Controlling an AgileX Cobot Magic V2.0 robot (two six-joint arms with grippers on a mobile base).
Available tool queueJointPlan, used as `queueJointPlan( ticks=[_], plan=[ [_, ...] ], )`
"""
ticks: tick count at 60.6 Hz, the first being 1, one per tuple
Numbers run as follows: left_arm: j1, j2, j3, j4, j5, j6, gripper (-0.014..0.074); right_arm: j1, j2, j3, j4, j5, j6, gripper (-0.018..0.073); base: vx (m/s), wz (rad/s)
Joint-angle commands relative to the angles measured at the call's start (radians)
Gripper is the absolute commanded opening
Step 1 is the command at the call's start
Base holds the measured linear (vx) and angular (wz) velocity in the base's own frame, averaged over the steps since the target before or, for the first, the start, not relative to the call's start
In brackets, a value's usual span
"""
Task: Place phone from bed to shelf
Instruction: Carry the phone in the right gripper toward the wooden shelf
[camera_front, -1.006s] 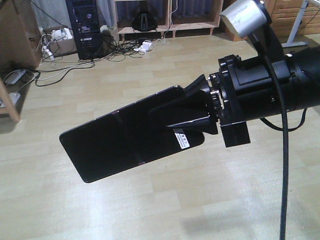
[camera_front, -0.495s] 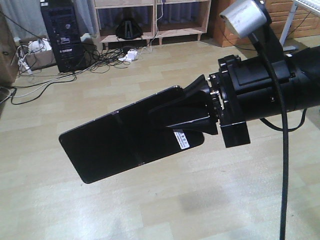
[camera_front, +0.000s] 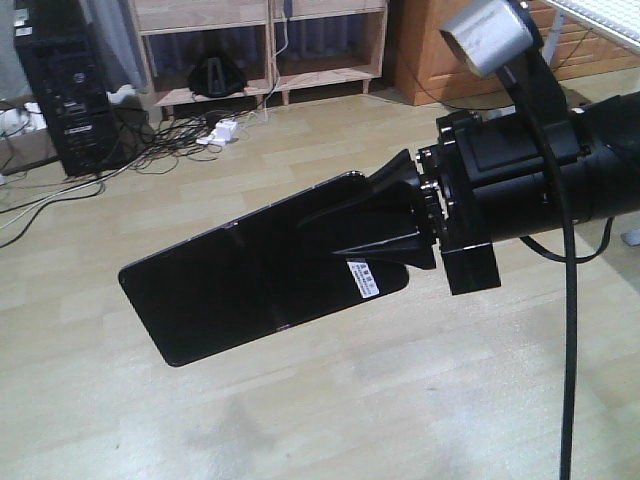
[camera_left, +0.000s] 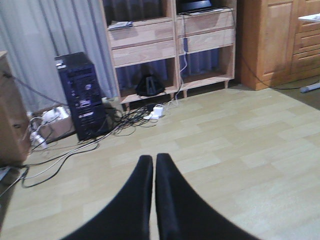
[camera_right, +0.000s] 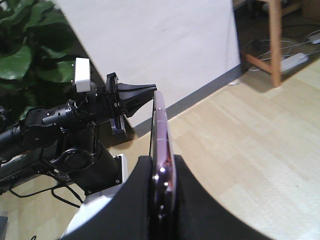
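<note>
The phone (camera_front: 230, 290), a glossy black slab with a white sticker (camera_front: 365, 278) near the held end, is held slanting above the floor. My right gripper (camera_front: 350, 230) is shut on that end. In the right wrist view the phone (camera_right: 161, 125) shows edge-on, its pinkish rim clamped between the black fingers (camera_right: 142, 185) of the right gripper (camera_right: 162, 165). My left gripper (camera_left: 153, 161) is shut with nothing in it, high over the floor. The shelf (camera_front: 270, 40) of pale wood stands against the far wall, also in the left wrist view (camera_left: 150, 40). The bed is out of view.
A black computer tower (camera_left: 82, 95) stands left of the shelf with tangled cables and a white power strip (camera_left: 157, 110) on the floor. A brown wooden cabinet (camera_left: 270, 40) stands to the shelf's right. A green plant (camera_right: 25, 50) and a white wall (camera_right: 160, 45) are to my left.
The whole background has slid to the left: the shelf, tower and cables sit further left, and the brown cabinet does too. The phone stays held the same way.
</note>
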Motion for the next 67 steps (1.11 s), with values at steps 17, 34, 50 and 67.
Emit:
queueJointPlan(
  ticks=[17,34,50,67],
  plan=[
    [-0.004,-0.013,-0.021,-0.009,-0.072,-0.006,0.0001,0.0,-0.032,-0.027,0.092,0.063,-0.005,-0.0002,0.38,-0.23],
    [-0.004,-0.013,-0.021,-0.009,-0.072,-0.006,0.0001,0.0,-0.032,-0.027,0.092,0.063,-0.005,-0.0002,0.39,-0.28],
    [-0.004,-0.013,-0.021,-0.009,-0.072,-0.006,0.0001,0.0,-0.032,-0.027,0.092,0.063,-0.005,-0.0002,0.41,-0.23],
    [-0.004,-0.013,-0.021,-0.009,-0.072,-0.006,0.0001,0.0,-0.032,-0.027,0.093,0.063,-0.005,-0.0002,0.42,-0.13]
  ],
)
